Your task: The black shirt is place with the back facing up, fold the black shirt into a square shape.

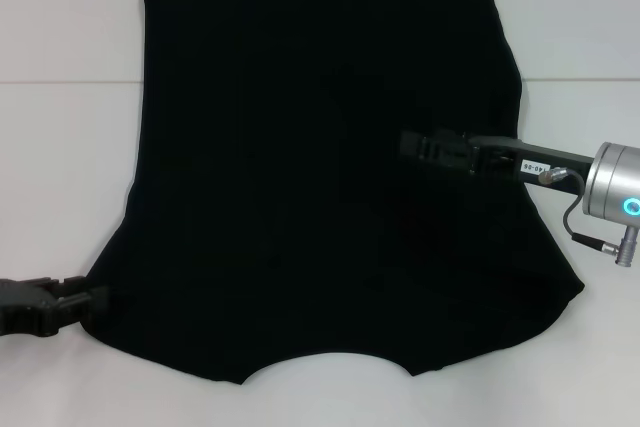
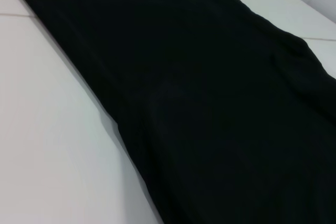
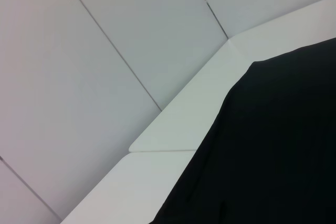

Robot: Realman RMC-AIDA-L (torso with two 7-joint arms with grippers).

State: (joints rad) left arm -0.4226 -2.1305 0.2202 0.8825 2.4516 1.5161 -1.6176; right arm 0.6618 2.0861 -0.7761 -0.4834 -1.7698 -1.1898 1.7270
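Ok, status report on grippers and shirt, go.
Left gripper at shirt's near left corner. Right gripper over the large matte black fabric T-shirt, spread on white table. Nothing obstructing.

White table (image 1: 60,177) with thin seams; pale panelled wall (image 3: 105,35) behind it.

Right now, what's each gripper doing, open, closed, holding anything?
Left gripper: at the black shirt near-left corner, cannot tell.
Right gripper: over shirt, cannot tell.

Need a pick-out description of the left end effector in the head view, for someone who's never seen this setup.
Start at the white table and the large matte black fabric shirt spread over it. Follow the shirt's near-left corner: the left end effector sits right at that edge. Unlike the right end effector, which hangs over the shirt's right side, it shows no silver wrist.
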